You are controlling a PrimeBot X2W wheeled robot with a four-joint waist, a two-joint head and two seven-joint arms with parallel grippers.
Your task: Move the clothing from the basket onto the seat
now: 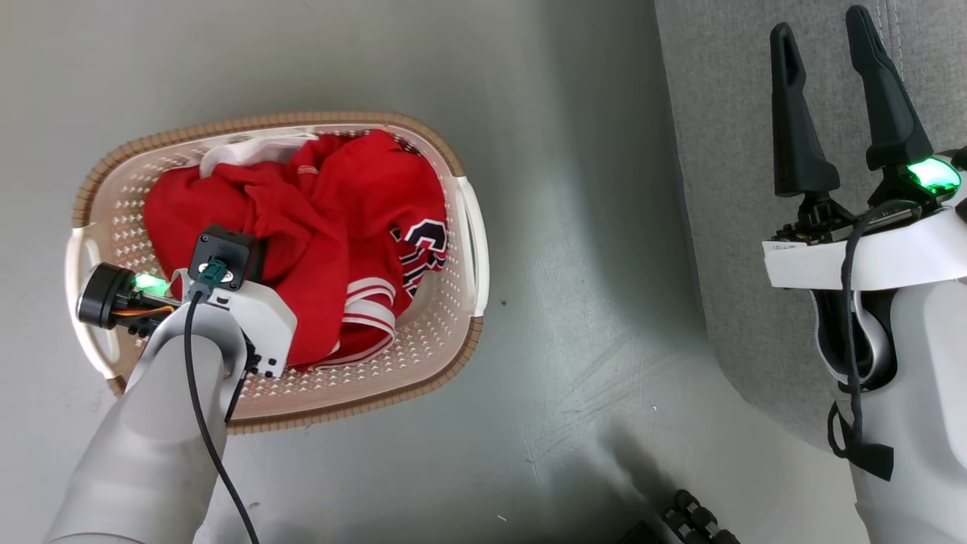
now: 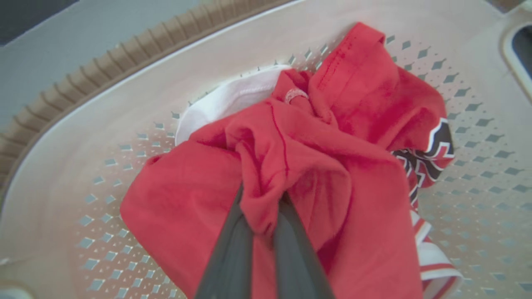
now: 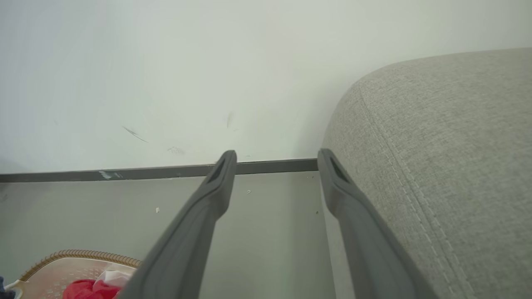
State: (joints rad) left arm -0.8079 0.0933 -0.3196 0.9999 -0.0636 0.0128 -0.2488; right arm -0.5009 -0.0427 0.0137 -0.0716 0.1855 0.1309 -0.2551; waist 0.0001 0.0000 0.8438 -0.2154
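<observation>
Fingers (image 2: 230,253) of the left gripper (image 2: 262,194) clenched on a raised fold of the red clothing (image 2: 291,166), near the middle of the heap inside the basket (image 2: 124,83). A white piece (image 2: 224,99) lies under the red by the basket's far wall. The right gripper (image 1: 820,26) hangs spread and empty over the seat (image 1: 725,189), near its left edge.

Judged step: lifting a garment out. The pinch takes only a thin fold, so a straight, slow rise seems best. It should go high enough that trailing cloth and the striped trim (image 1: 370,302) pass over the brown rim without dragging the light basket.

Bare floor (image 1: 589,302) separates the basket's right handle (image 1: 472,227) from the seat's rounded corner. That path looks open, though the right arm stands over the landing edge and may need to give way.
</observation>
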